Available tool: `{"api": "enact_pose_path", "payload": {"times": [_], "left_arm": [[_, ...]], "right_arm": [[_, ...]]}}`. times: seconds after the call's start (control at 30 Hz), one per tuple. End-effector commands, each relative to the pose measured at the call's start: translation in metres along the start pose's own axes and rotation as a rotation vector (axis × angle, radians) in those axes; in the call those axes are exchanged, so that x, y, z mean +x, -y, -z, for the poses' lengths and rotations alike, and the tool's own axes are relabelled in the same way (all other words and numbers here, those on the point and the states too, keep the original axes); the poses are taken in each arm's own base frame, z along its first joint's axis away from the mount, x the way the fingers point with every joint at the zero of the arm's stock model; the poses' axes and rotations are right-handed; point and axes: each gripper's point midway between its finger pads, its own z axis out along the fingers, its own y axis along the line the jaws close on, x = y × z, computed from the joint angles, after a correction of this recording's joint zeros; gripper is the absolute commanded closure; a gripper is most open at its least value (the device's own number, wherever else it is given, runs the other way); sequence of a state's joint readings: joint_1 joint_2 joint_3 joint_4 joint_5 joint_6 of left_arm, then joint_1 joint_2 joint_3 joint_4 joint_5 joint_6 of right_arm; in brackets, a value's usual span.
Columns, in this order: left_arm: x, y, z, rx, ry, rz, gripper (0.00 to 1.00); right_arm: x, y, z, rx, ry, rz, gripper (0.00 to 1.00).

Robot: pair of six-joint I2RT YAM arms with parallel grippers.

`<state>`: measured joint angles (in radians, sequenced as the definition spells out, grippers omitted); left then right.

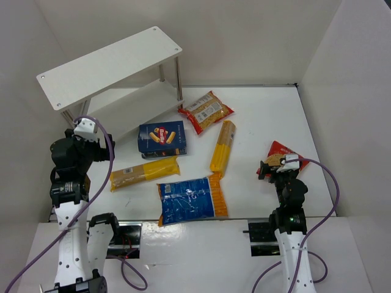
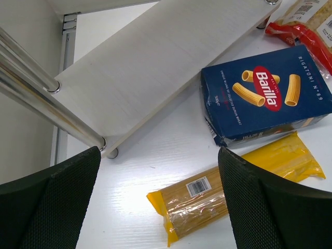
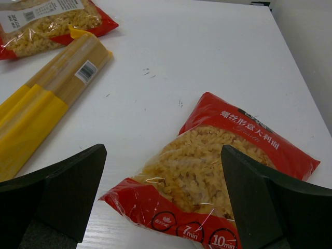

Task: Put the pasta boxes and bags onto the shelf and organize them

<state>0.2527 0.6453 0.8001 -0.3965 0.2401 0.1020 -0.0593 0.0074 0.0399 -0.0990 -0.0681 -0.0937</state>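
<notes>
White table [image 1: 263, 110]: red-edged bag [image 3: 207, 176] lying under right hand [image 3: 162, 153], released, empty; left hand [image 2: 159, 151] likewise released

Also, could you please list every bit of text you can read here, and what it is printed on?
"Barilla": logo, dark blue box.
"RIGATONI N°89": same box's edge.
"螺丝形意大利面", "7min", "10min": red-edged bag.
Too small to read: barcode label on the long yellow pack, the box's fine print.

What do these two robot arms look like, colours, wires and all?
The left arm and right arm have white links joined by chunky black joint housings. A thin purple cable loops loosely up each one, and a small white block sits at each wrist. The left gripper and right gripper each have two broad matte black fingers.
</notes>
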Motion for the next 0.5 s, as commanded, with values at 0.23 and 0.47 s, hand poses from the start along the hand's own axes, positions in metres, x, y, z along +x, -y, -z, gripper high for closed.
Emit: {"api": "enact_pose_path", "payload": {"times": [0.23, 0.47], "left_arm": [[-0.01, -0.002, -0.003, -0.003, 0.029, -0.014, 0.01], [-0.005, -0.001, -0.007, 0.011, -0.002, -0.014, 0.01]], "right_arm": [[-0.006, -0.001, -0.001, 0.0, 0.074, -0.007, 0.0], [-0.089, -0.011, 0.013, -0.074, 0.291, 0.096, 0.0]]}}
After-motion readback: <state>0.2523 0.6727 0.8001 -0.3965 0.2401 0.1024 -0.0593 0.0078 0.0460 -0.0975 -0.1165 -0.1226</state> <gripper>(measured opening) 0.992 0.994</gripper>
